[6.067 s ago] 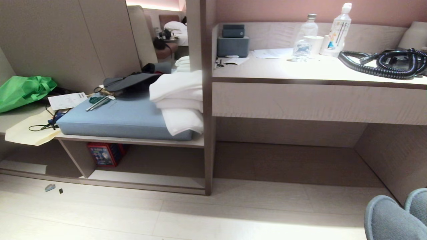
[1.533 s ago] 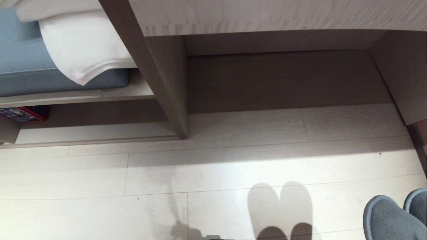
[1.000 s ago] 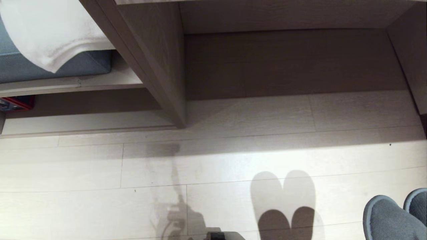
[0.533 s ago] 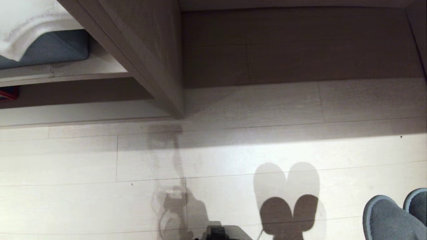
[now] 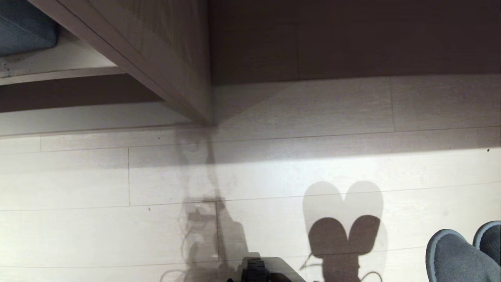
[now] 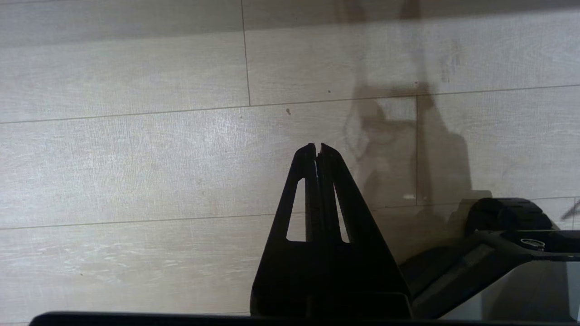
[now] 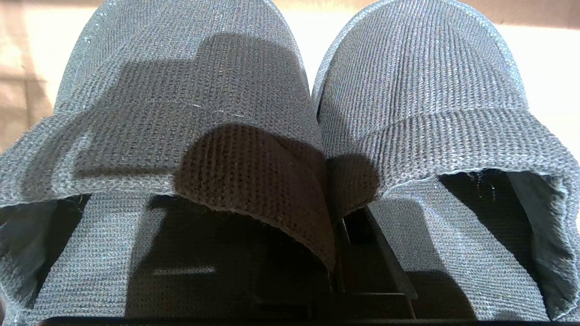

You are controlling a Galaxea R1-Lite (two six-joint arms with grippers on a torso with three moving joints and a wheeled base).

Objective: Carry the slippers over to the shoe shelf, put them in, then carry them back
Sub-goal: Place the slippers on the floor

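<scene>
Looking down past the robot's front, you see pale plank floor [image 5: 78, 231] with the shoe shelf [image 5: 172, 70] at the far edge of it. Its upright divider panel [image 5: 184, 78] meets the floor near the middle, and the pale raised base board [image 5: 78, 119] runs off to the left of that panel. A blue-grey cushion [image 5: 23, 33] shows only as a corner on the board above, at the far left.

Your right tool [image 7: 337, 235] has its fingers pressed together on the slippers [image 7: 290, 117]. From the wrist you can see it pinching the two inner rims where the pair meet, so both slippers hang side by side with their rounded toes pointing away from the wrist. The dark fingers [image 7: 389, 267] are mostly covered by the knitted fabric, so only a short stretch of them shows. From the head, the slippers [image 5: 462, 254] sit at the near right corner of the floor, clear of it and well apart from the shoe shelf. Their double shadow [image 5: 344, 219] lies on the planks to the left of them.

Your left tool [image 6: 317, 149] points at the bare floor with its fingers [image 6: 335, 181] closed tip to tip and nothing between them. It touches nothing. A dark part of the robot's base [image 6: 507, 217] lies beside it.
</scene>
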